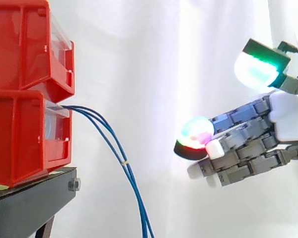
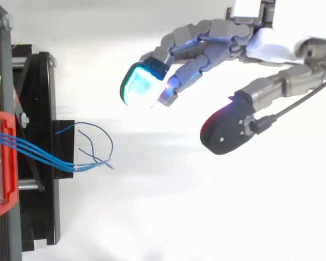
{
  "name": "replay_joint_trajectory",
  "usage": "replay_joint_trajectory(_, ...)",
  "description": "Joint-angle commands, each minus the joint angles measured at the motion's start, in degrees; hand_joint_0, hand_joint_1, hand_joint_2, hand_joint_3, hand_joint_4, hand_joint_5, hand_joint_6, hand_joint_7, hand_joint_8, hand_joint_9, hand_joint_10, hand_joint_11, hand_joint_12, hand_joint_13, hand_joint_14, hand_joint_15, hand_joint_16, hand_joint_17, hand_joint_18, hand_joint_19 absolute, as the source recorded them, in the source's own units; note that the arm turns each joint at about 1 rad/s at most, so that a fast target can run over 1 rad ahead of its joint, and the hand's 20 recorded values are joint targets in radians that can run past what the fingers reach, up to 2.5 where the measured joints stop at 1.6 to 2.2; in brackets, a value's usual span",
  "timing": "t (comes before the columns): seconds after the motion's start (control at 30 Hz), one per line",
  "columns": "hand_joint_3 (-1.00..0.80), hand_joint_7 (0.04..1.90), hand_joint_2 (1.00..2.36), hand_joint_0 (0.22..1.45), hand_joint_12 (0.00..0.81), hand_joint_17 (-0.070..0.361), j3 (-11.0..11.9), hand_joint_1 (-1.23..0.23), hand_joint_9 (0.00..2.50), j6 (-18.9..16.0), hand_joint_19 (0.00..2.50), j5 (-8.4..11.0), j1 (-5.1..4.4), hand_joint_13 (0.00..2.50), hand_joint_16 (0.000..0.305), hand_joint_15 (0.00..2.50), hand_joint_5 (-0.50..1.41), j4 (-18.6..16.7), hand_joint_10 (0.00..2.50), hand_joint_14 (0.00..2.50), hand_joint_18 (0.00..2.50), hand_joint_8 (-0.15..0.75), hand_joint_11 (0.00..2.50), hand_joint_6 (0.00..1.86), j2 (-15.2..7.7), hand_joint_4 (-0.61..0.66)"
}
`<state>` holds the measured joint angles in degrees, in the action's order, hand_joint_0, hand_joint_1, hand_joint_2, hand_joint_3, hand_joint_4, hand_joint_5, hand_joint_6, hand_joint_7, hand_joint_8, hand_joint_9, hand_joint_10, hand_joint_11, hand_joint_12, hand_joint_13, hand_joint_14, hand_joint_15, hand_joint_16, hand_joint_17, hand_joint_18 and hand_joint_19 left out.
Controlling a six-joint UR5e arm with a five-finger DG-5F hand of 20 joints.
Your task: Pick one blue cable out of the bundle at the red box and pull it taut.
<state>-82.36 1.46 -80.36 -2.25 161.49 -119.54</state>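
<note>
Off to the right of the cables [image 1: 130, 178], the hand [image 1: 288, 119] hangs in mid-air, loose and holding nothing. Its fingers are gently bent and the thumb [image 1: 258, 67] is spread wide from them. My read is that's a pre-grasp shape, with the gap left wide so one strand can slip in. It's well apart from the bundle, so nothing's picked yet.

The cables come out the front of the lower red bin [image 1: 20, 139], which sits on a black stand [image 1: 35, 198] with a second bin [image 1: 25, 44] stacked on top. They arc out and then droop, since nothing holds the far end: thin, limp, smooth blue wire. A small pale tie [image 1: 124, 161] cinches them partway down. From above, the ends [image 2: 92, 164] past that tie fan out into curly tails. That's probably the easiest spot to split one off, since they run bunched before the tie.

The bins look like hard glossy plastic with a clear front panel [image 1: 53, 126]. The stand looks like matte metal, with a bolt [image 1: 73, 185] on its edge. The fingers are grey blocky links ending in fat rounded pads [image 1: 196, 131] glowing green and pink. Pinching something this skinny with those looks fiddly to me.
</note>
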Motion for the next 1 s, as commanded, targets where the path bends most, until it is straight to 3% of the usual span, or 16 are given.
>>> replay_joint_trajectory(0.0,-0.50,0.78,1.00,0.48,0.342,0.127,0.00,-0.76,0.49,-0.41,0.10,0.65,-0.47,0.05,0.056,0.10,-0.13,-1.79,0.01,0.00,0.00,0.273,0.25,0.50,-2.63,0.24)
replay_joint_trajectory(0.13,-0.50,0.77,1.00,0.46,0.347,0.134,0.00,-0.77,0.41,-1.55,0.07,0.65,-0.91,0.00,0.059,0.09,-0.13,-4.25,0.00,0.00,0.00,0.262,0.20,0.50,-4.30,0.21)
replay_joint_trajectory(0.3,-0.50,0.76,1.00,0.45,0.346,0.136,0.09,-0.78,0.37,-2.87,0.06,1.00,-1.52,0.00,0.060,0.09,-0.12,-9.53,0.00,0.00,0.00,0.252,0.15,0.50,-6.32,0.18)
replay_joint_trajectory(0.37,-0.50,0.75,1.00,0.45,0.346,0.136,0.09,-0.78,0.36,-3.31,0.06,1.61,-1.88,0.00,0.060,0.09,-0.12,-12.78,0.00,0.00,0.00,0.250,0.15,0.50,-8.17,0.17)
replay_joint_trajectory(0.43,-0.50,0.76,1.00,0.45,0.346,0.135,1.23,-0.78,0.36,-4.27,0.06,2.76,-2.14,0.00,0.060,0.08,-0.12,-13.31,0.00,0.00,0.00,0.250,0.14,0.50,-8.87,0.17)
replay_joint_trajectory(0.67,-0.50,0.75,1.00,0.45,0.345,0.134,1.94,-0.77,0.37,-4.98,0.06,5.74,-3.37,0.00,0.060,0.09,-0.12,-13.57,0.00,0.00,0.00,0.249,0.17,0.50,-10.45,0.18)
replay_joint_trajectory(0.77,-0.50,0.76,1.00,0.45,0.352,0.136,2.90,-0.77,0.55,-5.41,0.05,5.92,-3.55,0.01,0.060,0.10,-0.13,-14.10,0.01,0.00,0.00,0.282,0.37,0.50,-11.86,0.23)
replay_joint_trajectory(0.97,-0.50,0.81,1.00,0.50,0.334,0.131,6.59,-0.86,0.51,-6.65,0.03,5.66,-3.81,0.05,0.058,0.09,-0.12,-13.66,0.01,0.00,0.00,0.275,0.32,0.50,-14.49,0.30)
